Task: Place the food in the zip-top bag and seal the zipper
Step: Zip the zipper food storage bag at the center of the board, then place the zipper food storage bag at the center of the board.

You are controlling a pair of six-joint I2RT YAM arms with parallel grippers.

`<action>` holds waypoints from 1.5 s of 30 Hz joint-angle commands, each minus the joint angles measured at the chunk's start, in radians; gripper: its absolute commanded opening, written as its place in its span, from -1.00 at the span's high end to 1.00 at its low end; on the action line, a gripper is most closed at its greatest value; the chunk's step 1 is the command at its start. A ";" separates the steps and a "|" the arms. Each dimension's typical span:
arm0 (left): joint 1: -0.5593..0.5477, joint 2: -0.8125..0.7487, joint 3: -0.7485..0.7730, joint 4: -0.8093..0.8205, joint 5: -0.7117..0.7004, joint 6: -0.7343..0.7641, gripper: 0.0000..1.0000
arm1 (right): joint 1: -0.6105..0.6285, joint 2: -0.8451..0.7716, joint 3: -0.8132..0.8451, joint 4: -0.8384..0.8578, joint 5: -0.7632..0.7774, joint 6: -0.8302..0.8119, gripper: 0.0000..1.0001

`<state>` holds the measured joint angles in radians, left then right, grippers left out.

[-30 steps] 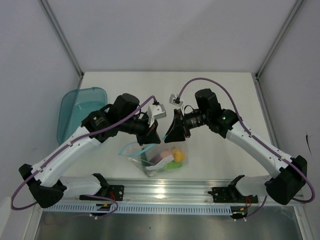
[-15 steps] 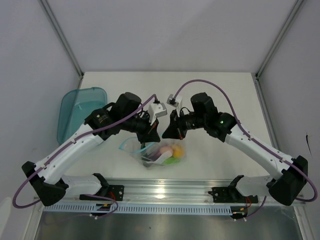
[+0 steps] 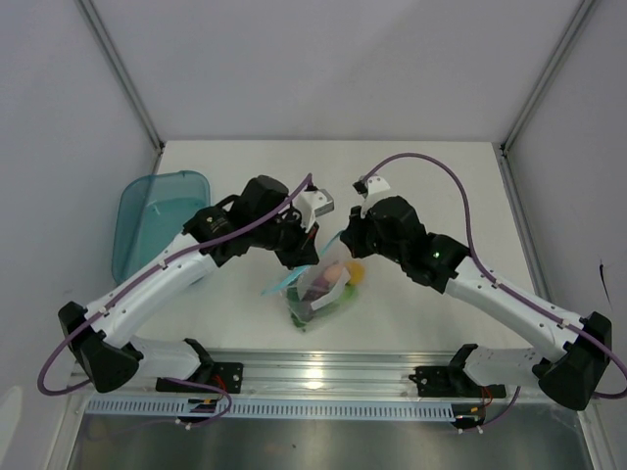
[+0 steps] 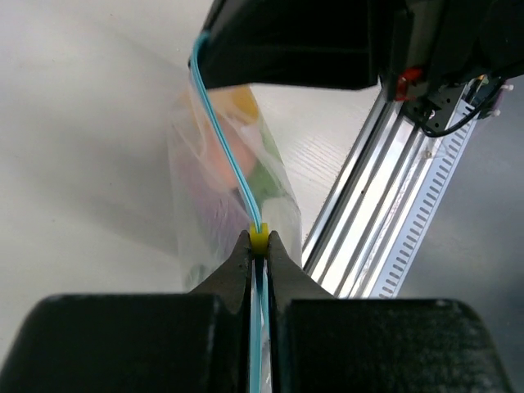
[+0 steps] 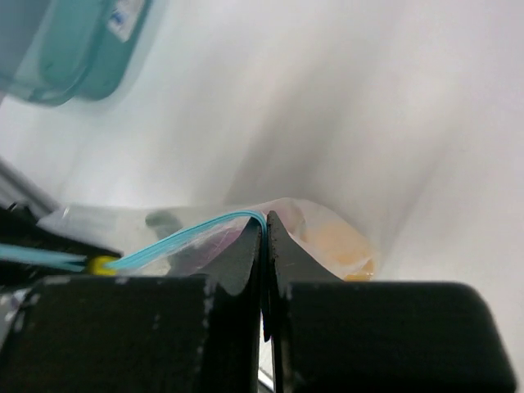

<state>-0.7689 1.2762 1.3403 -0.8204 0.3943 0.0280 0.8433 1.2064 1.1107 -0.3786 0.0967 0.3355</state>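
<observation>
The zip-top bag [image 3: 315,294], clear and floppy, hangs mouth-up over the near middle of the worktop [image 3: 441,196]. It is strung by its top edge between the left pincer [image 3: 302,257] and the right pincer [image 3: 343,245], and its lower end sags towards the surface. The zipper [image 4: 223,147], a thin light blue strip, runs in a slight curve along the mouth with the right pincer clamped on one end and the left pincer partway along, and its small yellow slider tab [image 4: 259,239] sits right at the left pincer's fingertips. Inside, the food is bunched together: a yellow-orange round fruit [image 3: 355,271], a pinkish piece [image 3: 333,273], a purple piece [image 3: 317,286] and green pieces [image 3: 337,298] lower down.
</observation>
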 commanded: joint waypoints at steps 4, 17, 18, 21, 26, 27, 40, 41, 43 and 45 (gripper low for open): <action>-0.001 -0.008 0.037 -0.114 0.006 -0.059 0.99 | -0.032 0.016 -0.002 -0.019 0.383 0.056 1.00; 0.003 -0.093 0.005 -0.177 -0.130 -0.057 0.99 | -0.159 -0.051 -0.035 -0.089 0.406 0.099 1.00; 0.005 -0.101 0.000 -0.177 -0.152 -0.062 0.99 | -0.170 -0.054 -0.037 -0.094 0.405 0.097 1.00; 0.006 -0.126 -0.020 -0.177 -0.170 -0.076 0.99 | -0.182 -0.068 -0.048 -0.103 0.402 0.100 1.00; 0.008 -0.144 -0.041 -0.129 -0.187 -0.096 0.99 | -0.184 -0.076 -0.057 -0.099 0.376 0.105 1.00; 0.010 -0.143 -0.040 -0.105 -0.187 -0.105 0.87 | -0.182 -0.071 -0.057 -0.094 0.362 0.102 1.00; 0.010 -0.248 -0.079 0.239 -0.525 -0.197 -0.99 | -0.280 0.014 -0.006 -0.111 0.230 0.146 1.00; 0.010 -0.270 -0.090 0.257 -0.500 -0.192 -0.99 | -0.336 0.024 -0.006 -0.115 0.213 0.151 1.00; 0.010 -0.329 -0.136 0.303 -0.457 -0.181 -0.99 | -0.395 0.044 -0.015 -0.105 0.193 0.143 1.00; 0.010 -0.362 -0.168 0.314 -0.408 -0.180 -0.99 | -0.490 0.056 -0.032 -0.085 0.157 0.131 1.00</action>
<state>-0.7631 0.9855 1.2057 -0.6014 -0.0425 -0.1402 0.4450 1.2453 1.0653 -0.4675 0.2901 0.4603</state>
